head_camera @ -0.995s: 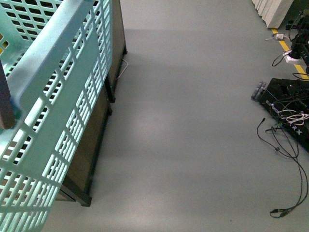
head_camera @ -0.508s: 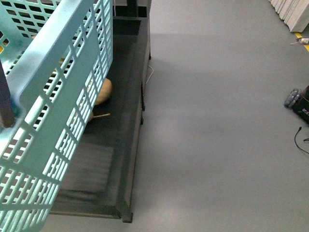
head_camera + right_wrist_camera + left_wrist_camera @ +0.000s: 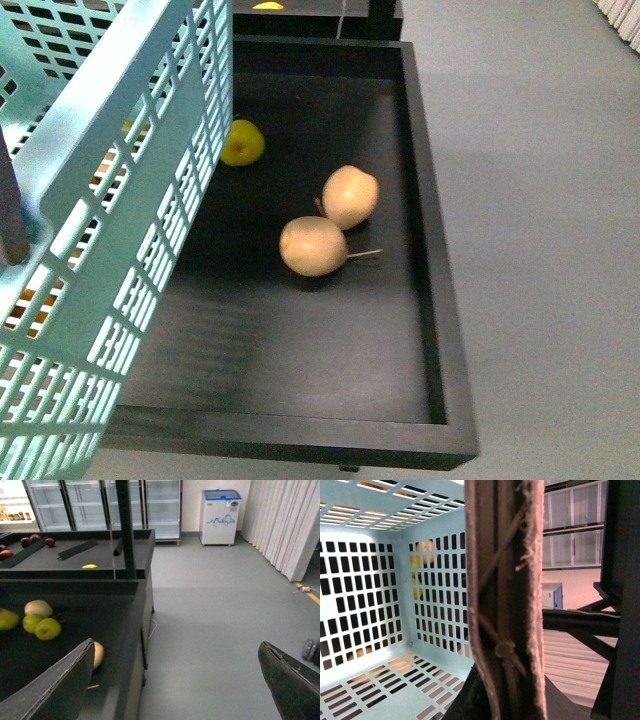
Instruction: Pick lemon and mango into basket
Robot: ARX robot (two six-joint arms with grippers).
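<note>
The pale teal slotted basket [image 3: 120,200] hangs tilted at the left of the front view, above the left part of a black tray table [image 3: 430,300]. My left gripper [image 3: 505,695] is shut on the basket's brown handle [image 3: 505,580]. The basket's inside [image 3: 380,680] is bare. Yellow and orange patches [image 3: 417,562] show through its slots, and I cannot tell what they are. A small yellow fruit [image 3: 89,566] lies on a farther tray, and I cannot tell whether it is the lemon or the mango. My right gripper [image 3: 175,685] is open and empty over the floor beside the tray's edge.
Two tan pears [image 3: 312,245] [image 3: 350,195] and a yellow-green round fruit [image 3: 242,142] lie on the black tray. Green apples [image 3: 48,628] sit there too, and red apples [image 3: 30,540] sit on the tray behind. A black post [image 3: 125,525] stands between trays. Grey floor [image 3: 215,620] lies to the right.
The front view has swung from the grey floor and cables onto the black tray, so the pears and yellow-green fruit now show. The basket keeps its place in view, still held.
</note>
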